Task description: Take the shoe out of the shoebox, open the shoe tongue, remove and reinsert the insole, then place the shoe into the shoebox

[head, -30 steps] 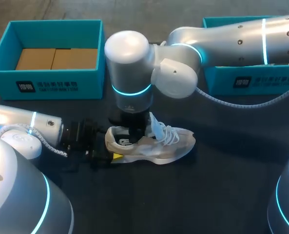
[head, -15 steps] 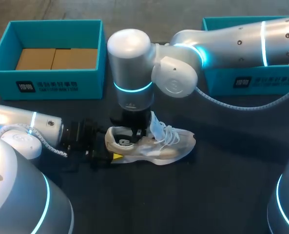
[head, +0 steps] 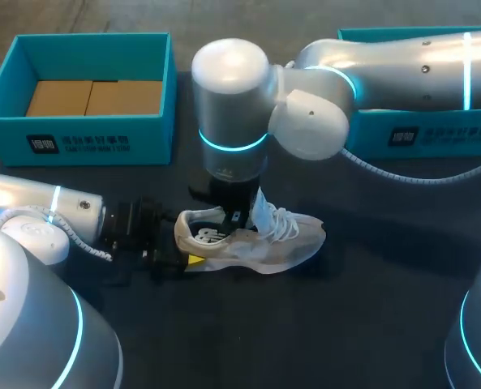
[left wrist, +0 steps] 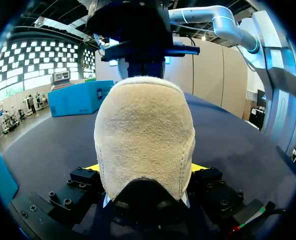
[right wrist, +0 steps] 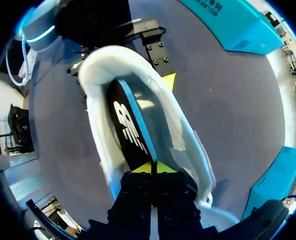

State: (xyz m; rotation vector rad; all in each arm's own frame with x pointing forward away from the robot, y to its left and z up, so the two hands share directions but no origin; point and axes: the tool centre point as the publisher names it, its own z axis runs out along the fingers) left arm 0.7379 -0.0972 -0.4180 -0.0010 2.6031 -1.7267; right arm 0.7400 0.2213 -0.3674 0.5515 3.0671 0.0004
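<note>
Suede shoe (left wrist: 144,140); thin black insole (right wrist: 128,131)

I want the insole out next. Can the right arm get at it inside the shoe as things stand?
Likely yes: the right gripper is down in the shoe's open collar, shut on the insole's edge, while the left gripper clamps the heel.

You have the pale grey shoe (head: 264,243) upright on its sole mid-table, toe pointing to three o'clock, tongue raised. Its black, blue-edged insole (right wrist: 130,132) stands on edge in the opening. The open teal shoebox (head: 86,130) sits at ten o'clock of the shoe.
</note>
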